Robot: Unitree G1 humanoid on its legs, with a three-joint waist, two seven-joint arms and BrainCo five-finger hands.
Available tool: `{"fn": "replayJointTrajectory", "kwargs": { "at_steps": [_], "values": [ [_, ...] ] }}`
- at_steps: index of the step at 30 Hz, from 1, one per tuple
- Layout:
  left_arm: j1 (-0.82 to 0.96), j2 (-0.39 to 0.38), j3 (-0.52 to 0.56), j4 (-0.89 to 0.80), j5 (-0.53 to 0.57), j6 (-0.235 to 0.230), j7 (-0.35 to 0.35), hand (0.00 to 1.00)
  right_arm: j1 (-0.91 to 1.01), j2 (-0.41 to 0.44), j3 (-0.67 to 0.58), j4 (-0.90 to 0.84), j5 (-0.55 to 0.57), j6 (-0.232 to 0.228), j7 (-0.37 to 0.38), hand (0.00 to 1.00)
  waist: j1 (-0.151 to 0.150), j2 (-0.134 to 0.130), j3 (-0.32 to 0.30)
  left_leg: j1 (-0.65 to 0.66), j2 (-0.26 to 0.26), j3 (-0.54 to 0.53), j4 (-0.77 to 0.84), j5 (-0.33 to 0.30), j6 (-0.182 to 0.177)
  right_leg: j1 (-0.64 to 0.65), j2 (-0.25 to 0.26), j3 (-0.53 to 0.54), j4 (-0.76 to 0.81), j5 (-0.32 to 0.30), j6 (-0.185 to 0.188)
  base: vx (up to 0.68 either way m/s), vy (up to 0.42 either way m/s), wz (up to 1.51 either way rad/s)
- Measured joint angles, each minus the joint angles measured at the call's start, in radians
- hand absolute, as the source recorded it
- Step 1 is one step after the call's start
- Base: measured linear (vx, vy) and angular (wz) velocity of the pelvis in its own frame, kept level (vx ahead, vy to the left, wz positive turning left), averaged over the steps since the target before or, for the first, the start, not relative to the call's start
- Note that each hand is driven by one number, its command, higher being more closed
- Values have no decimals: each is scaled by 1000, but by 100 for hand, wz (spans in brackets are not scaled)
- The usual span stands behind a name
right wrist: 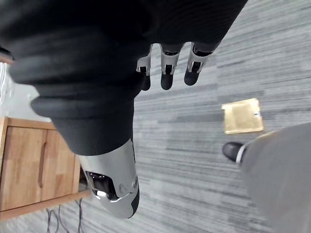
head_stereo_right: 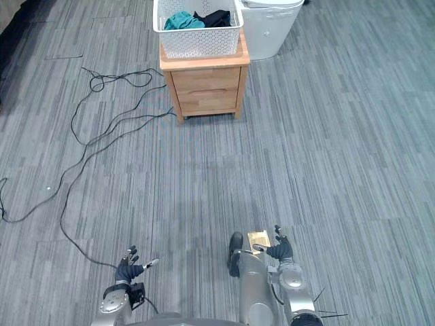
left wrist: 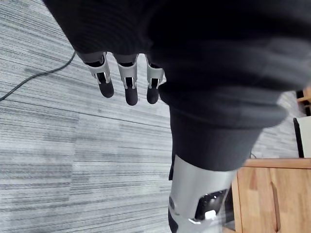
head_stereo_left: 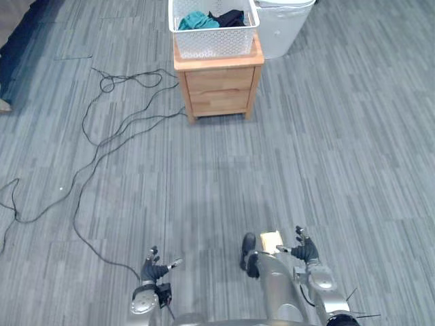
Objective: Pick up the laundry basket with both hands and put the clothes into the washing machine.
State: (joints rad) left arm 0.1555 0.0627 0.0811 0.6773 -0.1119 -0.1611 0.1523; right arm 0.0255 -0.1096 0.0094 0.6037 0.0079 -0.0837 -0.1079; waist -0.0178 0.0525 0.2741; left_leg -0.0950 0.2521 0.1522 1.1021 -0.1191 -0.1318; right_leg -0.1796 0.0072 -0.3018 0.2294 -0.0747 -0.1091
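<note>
Far ahead we see the white laundry basket (head_stereo_left: pixel 216 42), teal and dark clothes (head_stereo_left: pixel 198 20) inside, atop a wooden cabinet (head_stereo_left: pixel 219 88) with a white appliance (head_stereo_left: pixel 280 30) just right; near us, well apart from it, left hand (head_stereo_left: pixel 155 270) and right hand (head_stereo_left: pixel 306 251) hang straight-fingered, holding nothing

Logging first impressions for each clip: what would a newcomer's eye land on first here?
The white laundry basket holding teal and dark clothes stands out, sitting on a small wooden drawer cabinet at the far end of the grey carpet, with a white washing machine just behind to its right. Near the bottom, the left hand and right hand hang open, far from the basket, holding nothing.
</note>
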Motion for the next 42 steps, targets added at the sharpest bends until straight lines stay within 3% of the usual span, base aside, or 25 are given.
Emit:
{"fn": "replayJointTrajectory", "kwargs": {
  "at_steps": [3,4,6,7,9,10,11,12,13,14,15,17,18,20,23,25,26,27,30,31,33,34,37,39,42],
  "values": [
    [1,-2,-1,-16,-1,-2,-1,0,-2,16,-3,-16,20,-10,-4,0,35,-21,10,-149,6,80,11,-63,69,180,13,34,-125,-32,18,626,-75,-23],
    [4,-1,0,-21,-1,-1,-1,0,-27,11,-1,-6,20,-11,-3,0,49,-33,13,-263,-27,112,-179,-93,81,249,5,57,-171,-53,39,557,-4,-37],
    [11,-1,0,-23,-1,0,-3,0,-50,8,1,13,20,-11,-4,0,75,-42,19,-319,-60,106,-408,-89,78,292,-10,91,-185,-84,65,576,87,-59],
    [15,-4,3,-27,-4,0,-3,0,-55,8,-4,29,18,-11,-7,0,91,-52,24,-326,-97,81,-648,-45,51,338,-32,114,-198,-111,91,601,156,-57],
    [38,-10,6,-47,-3,0,-1,0,-56,0,-9,48,15,-11,-24,0,94,-42,15,-317,-115,50,-907,30,32,416,-44,130,-229,-158,140,581,214,-45],
    [45,-7,8,-44,-5,0,0,0,-57,1,-10,58,11,-11,-25,0,94,-47,14,-317,-119,44,-885,106,48,446,-55,137,-233,-176,158,812,346,-34],
    [40,2,11,-42,-3,1,2,0,-47,11,-12,70,6,-8,-25,0,95,-89,-12,-321,-166,43,-838,200,129,469,-110,134,-211,-196,182,689,301,-16],
    [34,5,13,-42,-3,1,1,0,-41,15,-17,71,3,-8,-25,0,92,-106,-19,-328,-184,49,-805,170,159,455,-137,133,-162,-198,187,854,348,-5],
    [27,0,9,-40,-1,1,-1,0,-35,21,-31,71,-1,-7,-24,0,89,-115,-26,-319,-207,61,-749,112,182,393,-180,145,14,-199,197,722,305,9],
    [25,-3,4,-35,-1,4,-2,0,-21,31,-50,71,-9,-6,-24,0,83,-118,-26,-274,-236,68,-719,52,206,312,-230,160,271,-152,238,718,310,18],
    [21,0,-1,-33,-1,6,-2,0,-11,32,-53,70,-14,-6,-24,0,80,-119,-25,-242,-252,68,-714,24,214,270,-251,175,403,-116,238,694,299,29],
    [17,9,-6,-26,7,12,0,0,6,34,-44,71,-22,-2,-21,0,62,-118,-23,-93,-302,47,-744,-39,242,138,-292,192,804,-119,200,721,255,39],
    [20,20,-10,-15,9,13,1,0,7,40,-34,70,-28,-4,-20,0,50,-114,-22,9,-312,33,-796,-45,246,86,-281,182,866,-146,164,605,171,34],
    [19,33,-12,-14,12,13,0,0,9,43,-23,53,-28,-9,-20,0,31,-108,-21,122,-312,3,-866,-45,246,6,-250,128,814,-179,151,535,88,41],
    [5,40,-17,-6,21,12,-12,0,25,38,-32,47,-27,-17,-19,0,1,-104,-19,217,-301,-54,-910,-48,241,-94,-164,114,454,-193,159,531,-29,72],
    [3,49,-45,0,36,11,-21,0,65,41,-46,47,-27,-17,-20,0,-4,-109,-23,273,-292,-72,-922,-95,164,-102,-109,120,129,-41,150,569,-102,86],
    [5,57,-50,1,41,11,-23,0,79,45,-45,47,-27,-16,-20,0,0,-124,-27,283,-300,-74,-924,-116,139,-104,-105,127,70,53,123,390,-119,65],
    [-1,34,-52,29,45,16,-23,0,99,31,-48,59,-27,-13,-19,0,-1,-104,-28,314,-289,-101,-916,-149,132,-105,-94,132,112,119,75,465,-143,39],
    [17,8,-50,29,48,19,-33,0,109,33,-57,17,-25,-5,-18,0,1,-72,-53,307,-246,-121,-848,-144,121,-89,-79,107,137,35,61,483,-188,22],
    [18,-9,-49,28,48,20,-42,0,119,45,-74,-12,-21,-6,-18,0,-11,-65,-52,267,-231,-116,-716,-129,93,-43,-71,86,126,4,60,401,-173,28],
    [26,-28,-46,25,48,20,-42,0,139,51,-70,-48,-14,-5,-19,0,0,-64,-52,181,-179,-71,-470,-93,22,44,-50,88,77,-18,48,350,-126,3],
    [34,-40,-45,21,48,20,-42,0,153,56,-73,-63,-9,-6,-21,0,13,-60,-59,146,-143,-31,-397,-138,49,88,-33,97,51,-22,41,288,-54,-39],
    [35,-61,-46,17,47,19,-42,0,146,63,-95,-71,0,-10,-22,0,34,-53,-77,96,-134,-25,-552,-188,86,117,-20,142,17,-22,43,249,-1,-50],
    [41,-61,-50,23,44,20,-42,0,153,60,-115,-63,7,-10,-23,0,28,-16,-95,95,-115,-67,-799,-106,68,122,10,170,11,-28,68,214,101,-51],
    [45,-46,-48,29,39,21,-42,0,181,81,-128,-48,16,-8,-23,0,30,-36,-126,133,-138,-27,-877,-88,80,126,-5,209,-27,-14,94,121,119,-32]
  ]
}}
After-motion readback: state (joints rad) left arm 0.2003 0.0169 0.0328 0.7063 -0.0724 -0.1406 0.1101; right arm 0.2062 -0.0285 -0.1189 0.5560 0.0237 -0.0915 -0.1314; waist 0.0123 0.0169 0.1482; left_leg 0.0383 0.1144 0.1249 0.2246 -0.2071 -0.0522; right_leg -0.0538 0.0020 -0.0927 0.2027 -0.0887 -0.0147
